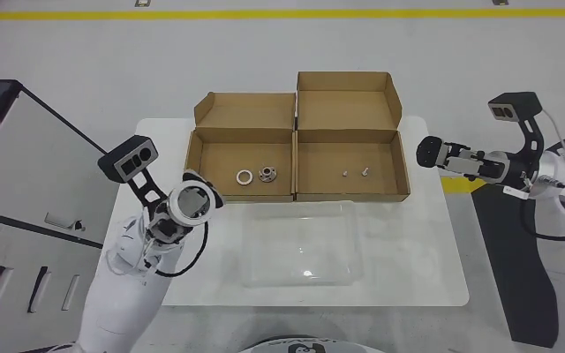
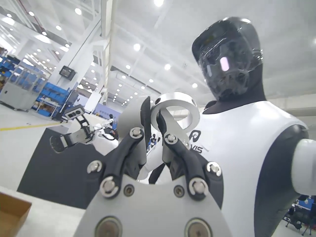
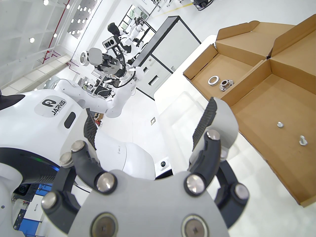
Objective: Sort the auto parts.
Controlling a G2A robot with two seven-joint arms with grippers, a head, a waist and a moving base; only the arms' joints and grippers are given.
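My left gripper (image 1: 190, 208) is raised over the table's left front edge, shut on the rim of a large metal ring (image 2: 175, 98), one finger inside the hole and one outside. My right gripper (image 1: 430, 152) hangs open off the table's right side with nothing between its fingers (image 3: 207, 122). Two open cardboard boxes stand side by side at the back. The left box (image 1: 196, 157) holds a smaller ring (image 1: 243, 176) and a flanged hub (image 1: 267, 173). In the right box (image 1: 402, 168) lie two small bolts (image 1: 346, 174) (image 1: 363, 169).
A clear plastic tray (image 1: 305, 243) lies on the white table (image 1: 424, 274) in front of the boxes. A light grey cabinet stands beside the table at the left (image 1: 26, 159) and a dark one at the right (image 1: 521, 256).
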